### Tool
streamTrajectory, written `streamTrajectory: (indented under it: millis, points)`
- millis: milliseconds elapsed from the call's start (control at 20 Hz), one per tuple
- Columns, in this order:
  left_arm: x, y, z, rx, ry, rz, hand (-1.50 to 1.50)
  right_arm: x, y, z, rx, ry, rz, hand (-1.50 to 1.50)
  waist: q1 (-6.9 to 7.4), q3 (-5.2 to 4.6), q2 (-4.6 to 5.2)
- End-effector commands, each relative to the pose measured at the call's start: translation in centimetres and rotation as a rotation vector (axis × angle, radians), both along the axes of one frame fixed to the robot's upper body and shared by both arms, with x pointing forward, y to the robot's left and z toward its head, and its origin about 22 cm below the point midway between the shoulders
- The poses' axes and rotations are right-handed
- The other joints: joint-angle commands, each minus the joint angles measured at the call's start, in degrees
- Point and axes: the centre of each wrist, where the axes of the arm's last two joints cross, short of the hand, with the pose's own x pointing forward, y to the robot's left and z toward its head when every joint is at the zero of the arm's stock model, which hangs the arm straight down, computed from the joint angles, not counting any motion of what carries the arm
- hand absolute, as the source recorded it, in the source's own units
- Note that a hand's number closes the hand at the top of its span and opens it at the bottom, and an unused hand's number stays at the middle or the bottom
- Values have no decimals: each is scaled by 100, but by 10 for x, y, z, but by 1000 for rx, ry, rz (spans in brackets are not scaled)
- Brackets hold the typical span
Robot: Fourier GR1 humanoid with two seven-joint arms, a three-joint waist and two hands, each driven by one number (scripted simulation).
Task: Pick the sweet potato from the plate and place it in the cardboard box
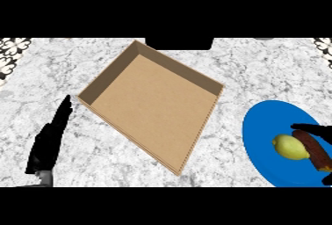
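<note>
The reddish-brown sweet potato (312, 149) lies on a blue plate (265, 127) at the right edge, touching a yellow lemon (290, 146) on its left. My right hand (315, 130) comes in from the right edge and is mostly cut off. One straight black finger reaches across just beyond the potato's far end, and a small black part shows by its near end. The hand is open, and nothing is curled round the potato. The empty cardboard box (152, 105) sits at the centre, turned diagonally. My left hand (47, 147) rests open at the left, fingers straight, left of the box.
The counter is white-grey marble. A patterned strip shows at the far left and far right corners. A dark object (179, 43) sits just beyond the box's far corner. Bare counter lies between the box and the plate.
</note>
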Motion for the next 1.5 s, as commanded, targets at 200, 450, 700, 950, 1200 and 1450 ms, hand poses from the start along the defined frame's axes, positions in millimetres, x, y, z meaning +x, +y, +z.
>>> streamTrajectory:
  millis: [200,450,700,950,1200,1450]
  points:
    - [0,-11,-8,-21,3,1,0,-20,0,-22,-42,-150,22,150,-30,3,-2]
    - [3,3,-1,-17,-1,-10,0,13,11,-6,-47,-281,22,150,16,2,4]
    - [0,5,-2,-4,-4,-16,0,66,84,6,-92,-411,46,150,163,1,24]
    - [24,1,-8,1,-14,-4,0,97,131,-1,-101,-526,102,150,47,0,29]
    - [3,7,7,9,-22,-5,0,118,123,45,-114,-624,67,150,50,1,1]
    - [-7,-8,-12,-6,-4,-2,0,114,130,61,123,-666,98,150,28,2,-7]
